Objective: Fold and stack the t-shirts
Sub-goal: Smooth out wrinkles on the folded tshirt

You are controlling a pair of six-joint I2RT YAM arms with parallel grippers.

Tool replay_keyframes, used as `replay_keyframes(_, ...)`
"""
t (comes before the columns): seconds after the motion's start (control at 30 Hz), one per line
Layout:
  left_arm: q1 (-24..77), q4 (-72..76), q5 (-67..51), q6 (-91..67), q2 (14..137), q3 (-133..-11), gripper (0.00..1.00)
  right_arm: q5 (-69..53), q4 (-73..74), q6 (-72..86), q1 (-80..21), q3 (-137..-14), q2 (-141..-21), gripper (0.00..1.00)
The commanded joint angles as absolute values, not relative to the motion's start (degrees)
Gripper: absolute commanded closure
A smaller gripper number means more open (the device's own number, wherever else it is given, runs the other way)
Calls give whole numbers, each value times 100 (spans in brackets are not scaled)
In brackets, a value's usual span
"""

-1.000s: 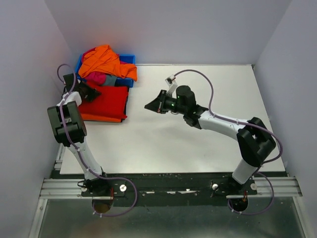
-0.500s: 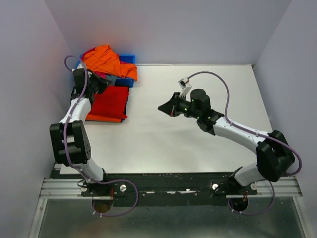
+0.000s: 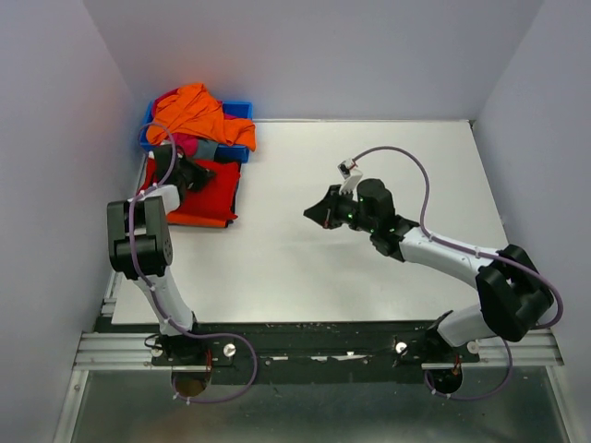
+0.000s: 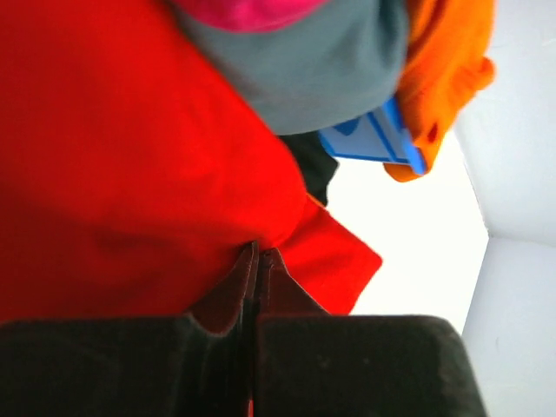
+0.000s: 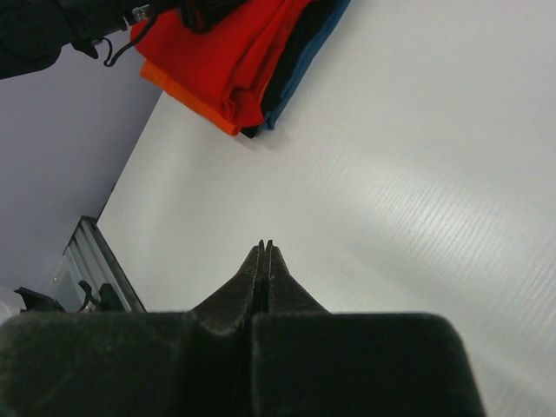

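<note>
From above, the folded red t-shirt (image 3: 211,196) lay at the desk's (image 3: 305,277) 10 o'clock, atop a folded orange t-shirt (image 3: 185,220). The left end effector (image 3: 191,173) was clenched, its tips at the red cloth. At 11 o'clock, a loose orange t-shirt (image 3: 194,111) topped the blue bin (image 3: 242,109). The right end effector (image 3: 314,214), also clenched, hovered mid-desk, pointing toward 9 o'clock.

A folded red t-shirt (image 3: 208,192) lies at the far-left of the white table (image 3: 369,277), with the left gripper (image 3: 192,174) over it. Just behind, a blue bin (image 3: 242,109) holds a heaped orange t-shirt (image 3: 194,113). The right gripper (image 3: 314,214) — jaws pinched together — hangs mid-table, well apart.
</note>
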State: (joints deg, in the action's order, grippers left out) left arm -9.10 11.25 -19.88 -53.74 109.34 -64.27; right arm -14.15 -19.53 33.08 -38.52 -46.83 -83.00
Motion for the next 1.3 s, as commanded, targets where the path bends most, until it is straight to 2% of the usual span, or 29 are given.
replay_keyframes(0.0, -572, 1029, -1531, -5028, 10057, -6487, 99, -1038, -2215, 3138, -3850, -4579, -8104, 99)
replay_keyframes(0.17, 438, 879, -688, -4501, 8836, -5715, 93, -187, -2154, 3077, -3850, -4202, -7578, 99)
replay_keyframes(0.23, 824, 1001, -344, -4343, 8334, -5180, 88, 287, -2057, 3024, -3850, -4018, -7244, 95)
replay_keyframes(0.27, 1018, 1089, -230, -4246, 8071, -4933, 84, 508, -1978, 3006, -3850, -3947, -7025, 86)
replay_keyframes(0.3, 1194, 1133, -115, -4158, 7833, -4670, 78, 692, -1821, 2997, -3850, -3859, -6814, 65)
replay_keyframes(0.33, 1361, 1151, -45, -4070, 7553, -4441, 65, 860, -1724, 2962, -3850, -3763, -6551, 45)
replay_keyframes(0.37, 1554, 1169, 200, -3956, 7280, -4195, 46, 1027, -1592, 2962, -3850, -3657, -6296, 16)
replay_keyframes(0.4, 1738, 1108, 333, -3877, 7042, -4018, 28, 1211, -1382, 2901, -3850, -3604, -6067, 0)
replay_keyframes(0.43, 1906, 1055, 630, -3832, 6770, -3790, 10, 1361, -1188, 2805, -3850, -3551, -5795, 0)
replay_keyframes(0.47, 2064, 1081, 668, -3780, 6559, -3571, 1, 1484, -891, 2743, -3850, -3490, -5574, 0)
replay_keyframes(0.6, 2259, 967, 581, -3841, 5811, -2884, 1, 1994, -431, 2628, -3850, -2990, -4494, 0)
replay_keyframes(0.8, 2259, 721, 1098, -3561, 4669, -2154, 1, 2706, -396, 2558, -3850, -2005, -3167, 0)
replay_keyframes(0.93, 2259, 1500, 826, -3550, 4001, -1452, 1, 3321, -526, 2751, -3850, -1461, -2629, 0)
replay_keyframes(1.03, 2259, 1556, 1142, -4113, 3710, -1108, 1, 3445, -615, 2698, -3850, -1354, -2479, 0)
replay_keyframes(1.27, 2259, 1766, 493, -3665, 2980, -888, 1, 3507, -571, 2716, -3850, -1415, -2689, 0)
